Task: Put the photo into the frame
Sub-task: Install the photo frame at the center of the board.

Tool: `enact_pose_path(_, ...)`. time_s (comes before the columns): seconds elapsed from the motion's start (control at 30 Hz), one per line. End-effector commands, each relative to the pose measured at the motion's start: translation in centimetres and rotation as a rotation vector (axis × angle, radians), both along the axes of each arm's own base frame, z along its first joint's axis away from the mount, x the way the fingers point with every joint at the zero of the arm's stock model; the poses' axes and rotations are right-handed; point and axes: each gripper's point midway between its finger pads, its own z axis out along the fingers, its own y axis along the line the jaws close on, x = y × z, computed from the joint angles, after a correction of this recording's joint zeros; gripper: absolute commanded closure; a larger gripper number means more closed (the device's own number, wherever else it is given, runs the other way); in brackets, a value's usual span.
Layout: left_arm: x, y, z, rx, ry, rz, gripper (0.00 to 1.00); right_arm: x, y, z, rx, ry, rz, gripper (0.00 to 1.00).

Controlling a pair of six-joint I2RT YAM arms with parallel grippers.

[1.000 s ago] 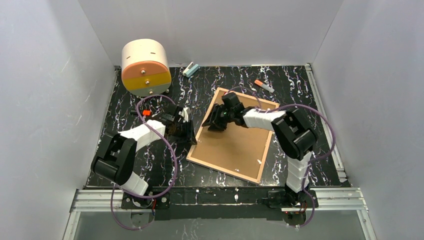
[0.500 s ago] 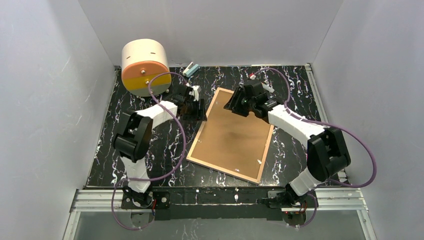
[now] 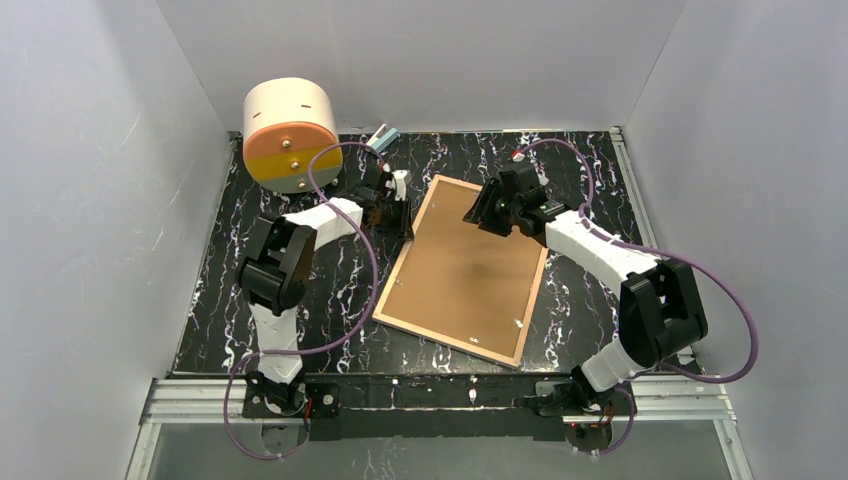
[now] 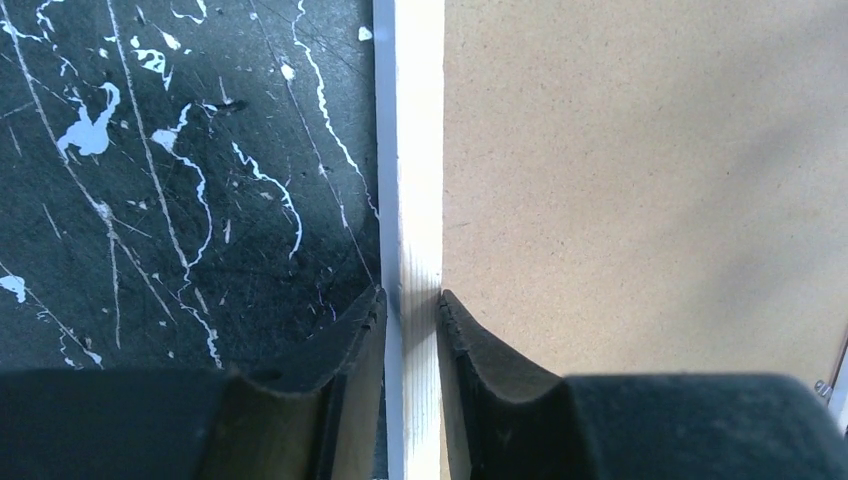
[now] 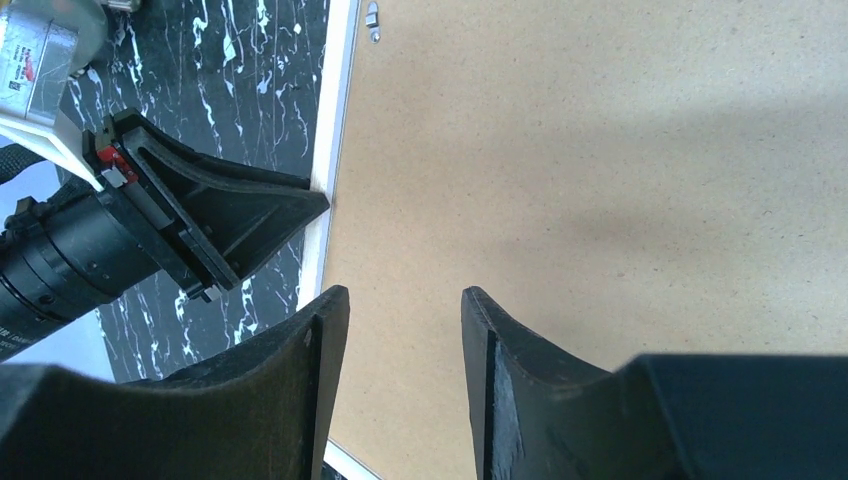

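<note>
Pinching the frame (image 4: pixel 420 150) rim at 10 o'clock, the left gripper (image 4: pixel 410 295) holds it, the right gripper (image 5: pixel 405 290) hangs spread above the backing board (image 3: pixel 465 280), and with no photo visible, insertion appears pending.

The frame (image 4: pixel 420 150) has a pale, smooth wooden rim; its backing board (image 4: pixel 640 180) looks like matt brown fibreboard; the table (image 4: pixel 200 150) is marble-patterned, faintly glossy

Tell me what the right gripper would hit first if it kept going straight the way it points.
Most likely the brown backing board lying in the frame: the right gripper aims its open fingers at bare board, nothing between. The gap to it is unclear.
</note>
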Motion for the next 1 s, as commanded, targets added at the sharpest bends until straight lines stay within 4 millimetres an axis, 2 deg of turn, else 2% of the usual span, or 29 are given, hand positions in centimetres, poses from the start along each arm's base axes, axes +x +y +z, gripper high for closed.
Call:
enact_pose_path(0.0,-3.9,1.8,-2.3,0.103,0.1,-0.03,0.78,-0.5,0.3,0.0,0.02,0.02,0.034,0.47)
enact_pose_path(0.23,-8.0,2.3,-3.8,0.184,0.181,-0.051,0.9,-0.9,1.8,-0.7,0.073,0.062,0.087,0.48)
enact_pose_path(0.4,-12.0,3.9,-4.7,0.203,0.26,-0.026,0.96,-1.1,2.6,-1.7,0.105,0.106,0.107,0.5)
enact_pose_path(0.5,-14.2,4.5,-4.4,0.194,0.286,-0.021,0.98,-1.1,3.2,-2.5,0.124,0.139,0.119,0.5)
enact_pose_path(0.6,-15.5,5.1,-3.6,0.183,0.287,-0.013,0.97,-0.8,3.9,-3.3,0.142,0.163,0.132,0.51)
enact_pose_path(0.67,-15.4,5.1,-2.8,0.176,0.273,-0.004,0.88,-0.6,4.7,-3.8,0.162,0.177,0.157,0.51)
enact_pose_path(0.73,-14.8,4.7,-1.7,0.155,0.258,0.009,0.73,-0.1,5.7,-4.0,0.185,0.18,0.188,0.5)
enact_pose_path(0.87,-12.3,3.1,0.4,0.079,0.219,0.046,0.5,1.1,7.3,-5.1,0.226,0.196,0.227,0.49)
enact_pose_path(0.97,-10.5,2.5,1.1,0.028,0.197,0.078,0.47,2.4,8.6,-5.6,0.242,0.198,0.244,0.49)
